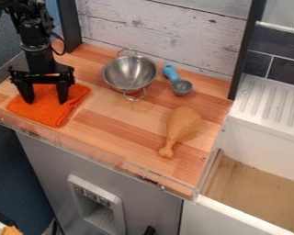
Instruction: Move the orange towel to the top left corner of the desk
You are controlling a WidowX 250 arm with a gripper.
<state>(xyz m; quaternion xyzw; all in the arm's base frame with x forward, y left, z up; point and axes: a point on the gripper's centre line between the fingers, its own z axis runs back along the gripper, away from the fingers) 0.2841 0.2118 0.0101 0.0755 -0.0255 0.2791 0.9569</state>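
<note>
Hanging with fingers spread, the black gripper (46,100) is at the orange towel (40,112) on the left of the desk (112,120); likely light and limp, the cloth should pinch best mid-fold, left of the metal bowl (130,74).

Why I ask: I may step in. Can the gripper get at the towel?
Probably yes: the gripper hangs over the towel, fingers apart, nothing lies on it, and the bowl stands clear.

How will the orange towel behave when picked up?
Probably floppy: the towel lies flat with soft folds, so unheld edges should droop. Likely light, since it looks like thin cloth. Folded layers along its right side may come apart if only the top gets pinched.
</note>
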